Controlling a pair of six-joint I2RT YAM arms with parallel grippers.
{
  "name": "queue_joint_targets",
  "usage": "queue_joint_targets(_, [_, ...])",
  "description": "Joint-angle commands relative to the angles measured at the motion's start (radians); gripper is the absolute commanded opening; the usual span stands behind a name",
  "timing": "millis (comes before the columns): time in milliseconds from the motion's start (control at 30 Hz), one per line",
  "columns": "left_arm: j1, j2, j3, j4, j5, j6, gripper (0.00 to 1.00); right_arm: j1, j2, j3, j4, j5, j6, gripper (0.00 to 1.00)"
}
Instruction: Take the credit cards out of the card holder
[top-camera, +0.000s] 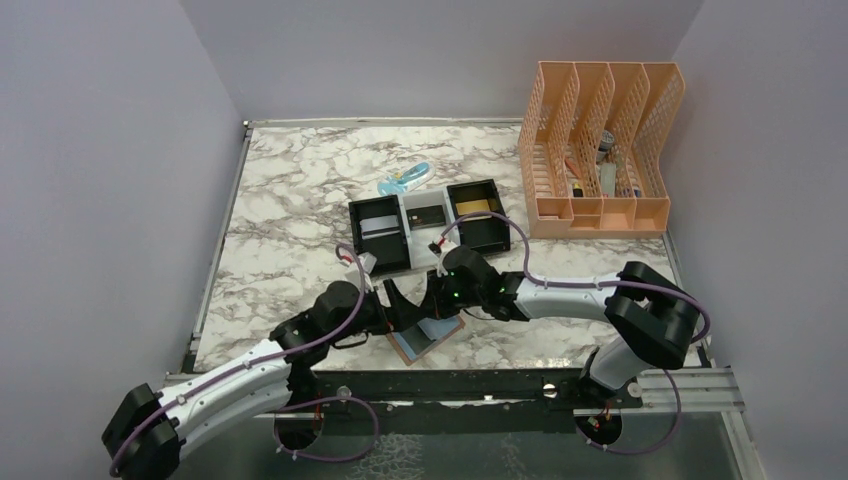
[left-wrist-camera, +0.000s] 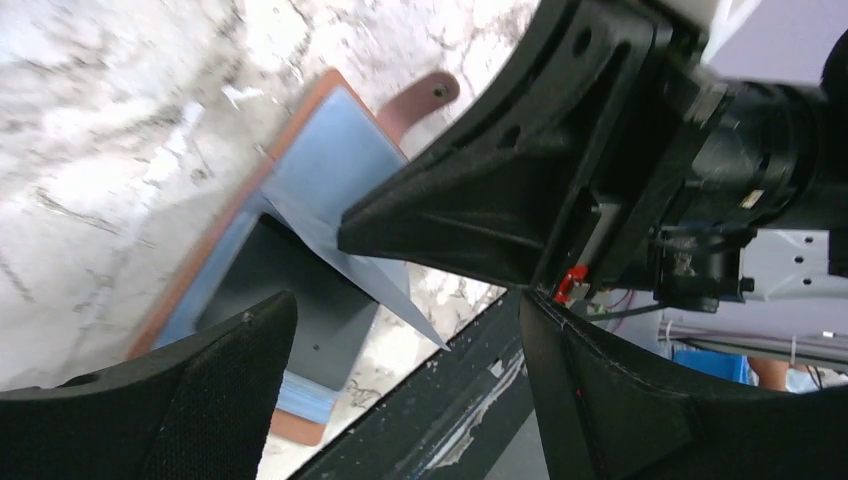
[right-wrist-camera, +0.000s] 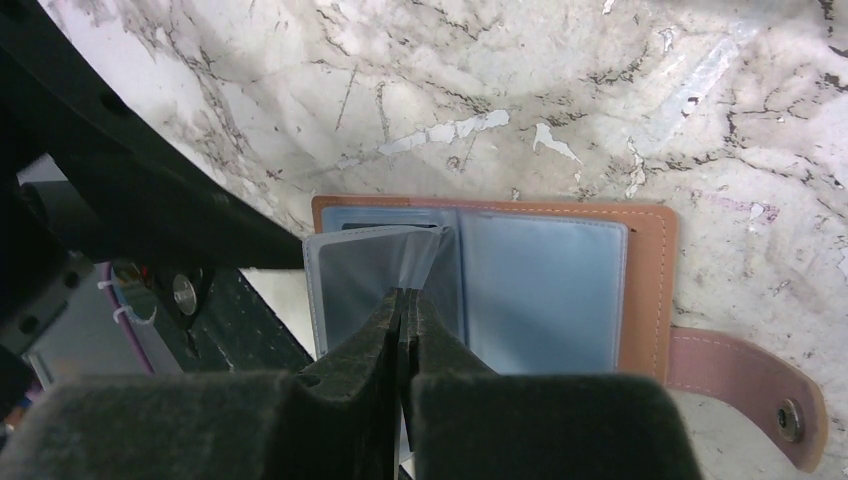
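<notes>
- Looking down from above, the card holder (top-camera: 430, 338) lies open on the table (top-camera: 290, 200) right by the near edge. It's at 6 o'clock from the tray (top-camera: 385, 258), between the two grippers.
- Right gripper (right-wrist-camera: 402, 295) is clenched on one thin blue-grey inner leaf of the card holder, lifting it like a book page. The snap tab (right-wrist-camera: 740, 385) sticks out at 4 o'clock in that wrist view.
- Left gripper (left-wrist-camera: 405, 300) hangs with its fingers spread wide, gripping nothing, close to the raised leaf.
- The credit cards (top-camera: 476, 206): three flat rectangles, pale, dark and gold, seem to sit in the tray's compartments. A dark patch shows under the lifted leaf. Could be another card or just shadow, can't tell.
- Handling guess: the holder looks light and floppy, so it'll probably slide on the marble if you tug without pinning it. The leaves look thin and soft, so they'd buckle rather than push.
- Cards should be stiff, light and slick. I'd pinch one on its flat faces at the edge poking out of a pocket, then pull straight along the pocket.
- Risk: fingers slipping off glossy plastic, or dragging the whole holder toward the table lip.
</notes>
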Motion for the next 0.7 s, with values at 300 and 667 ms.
queue_joint_targets(300, [-0.182,0.105,-0.108,0.231,-0.328,-0.331,0.70,-0.010,0.023,-0.009,0.050,-0.035,0.002,0.01])
queue_joint_targets(667, [-0.203,0.147,-0.093,0.232,-0.283,-0.301,0.44,-0.014,0.020,-0.014,0.060,-0.049,0.010,0.03])
